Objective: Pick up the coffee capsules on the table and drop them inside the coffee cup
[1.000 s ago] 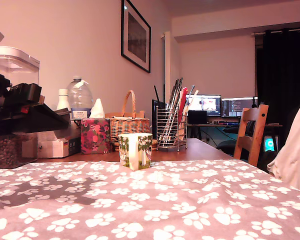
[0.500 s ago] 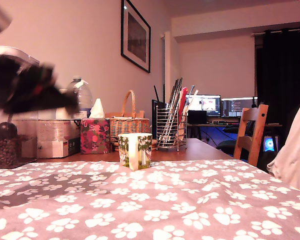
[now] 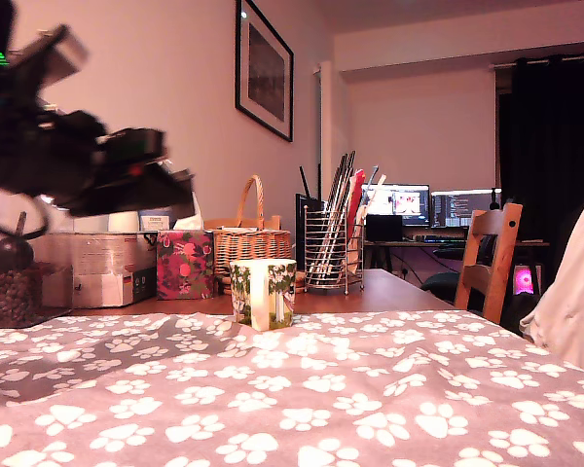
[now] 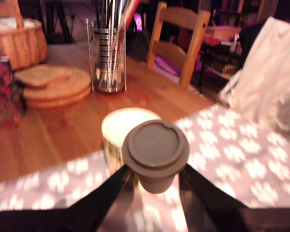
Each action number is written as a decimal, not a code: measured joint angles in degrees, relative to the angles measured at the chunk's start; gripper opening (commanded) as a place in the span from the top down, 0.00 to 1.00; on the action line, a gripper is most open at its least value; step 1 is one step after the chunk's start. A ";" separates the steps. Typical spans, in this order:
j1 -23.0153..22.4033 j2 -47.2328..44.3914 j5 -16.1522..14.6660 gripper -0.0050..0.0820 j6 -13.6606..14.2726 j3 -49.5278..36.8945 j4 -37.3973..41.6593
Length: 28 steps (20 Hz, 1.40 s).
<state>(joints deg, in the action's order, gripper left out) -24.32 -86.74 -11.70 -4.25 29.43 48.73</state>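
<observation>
Between the two dark fingers of the gripper (image 4: 154, 180) in the wrist view sits a small dark brown tapered plastic coffee capsule (image 4: 155, 151), its wide round rim facing the camera and its narrower body pinched from both sides; the pincer is closed narrowly on it. The pod looks light and stiff, with a smooth sloping wall, so a grip on the taper could let it slide. Holding just under the rim, as appears to be the case here, seems the safer hold, since the rim acts as a stop. It should fall freely once released. No blue capsule can be seen in either view.

Just beyond the capsule in the wrist view is the open mouth of the cream-white ceramic coffee cup printed with green trees (image 4: 120, 126), partly hidden behind the pod. In the exterior view the cup (image 3: 264, 292) stands at the far edge of the grey paw-print tablecloth (image 3: 370, 409), with a brown wicker basket (image 3: 251, 243) and a wire utensil holder (image 3: 333, 255) behind it on the wooden table.

The arm is raised at the exterior view's left, blurred, with the gripper (image 3: 180, 190) reaching toward the exterior view's right, well above the table and not yet over the cup. The capsule cannot be made out there. The wrist camera looks down along the fingers toward the cup, so the hand seems roughly lined up with it. Judging from this, the capsule is being carried to the cup.
</observation>
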 measured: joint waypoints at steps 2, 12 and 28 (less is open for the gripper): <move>0.00 -2.19 -0.07 0.84 0.00 2.56 0.00; 0.02 -12.31 -1.38 0.84 0.13 14.58 -2.62; 0.96 -21.94 -2.01 0.81 2.95 40.63 -36.81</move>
<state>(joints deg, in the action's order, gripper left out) -23.35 -108.68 -13.72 -1.30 70.06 11.92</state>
